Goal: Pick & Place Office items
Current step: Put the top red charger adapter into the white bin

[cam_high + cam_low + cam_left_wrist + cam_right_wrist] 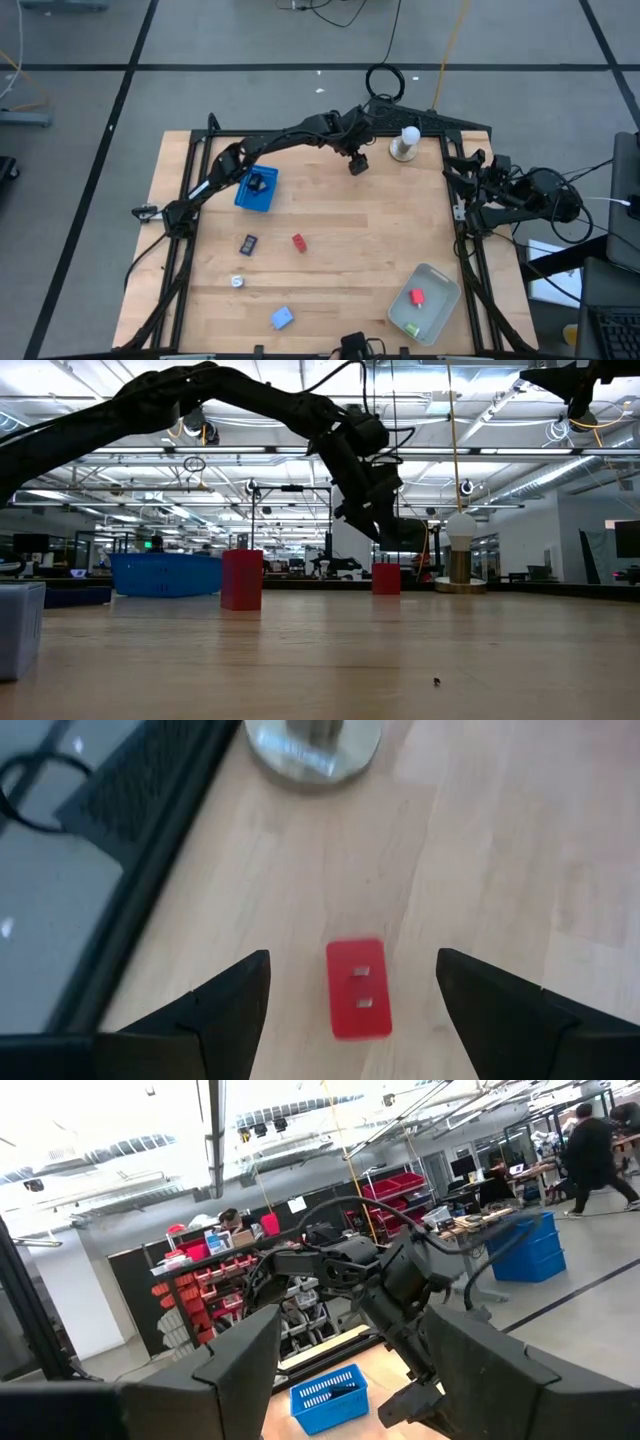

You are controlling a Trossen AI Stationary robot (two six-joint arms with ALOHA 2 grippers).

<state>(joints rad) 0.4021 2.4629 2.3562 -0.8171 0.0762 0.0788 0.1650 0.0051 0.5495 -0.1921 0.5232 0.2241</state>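
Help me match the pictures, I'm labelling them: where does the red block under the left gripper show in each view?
High view: hidden beneath the left gripper, beside the white stand.
Low view: the red block below that gripper, left of the stand.
Left wrist: between the open fingers.
Right wrist: not in it.
Landmark: the stand.

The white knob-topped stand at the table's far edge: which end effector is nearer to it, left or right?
Left. The left end effector hangs open just beside the white knob-topped stand, over a red block. The right end effector sits open at the table's right edge, slightly farther off.
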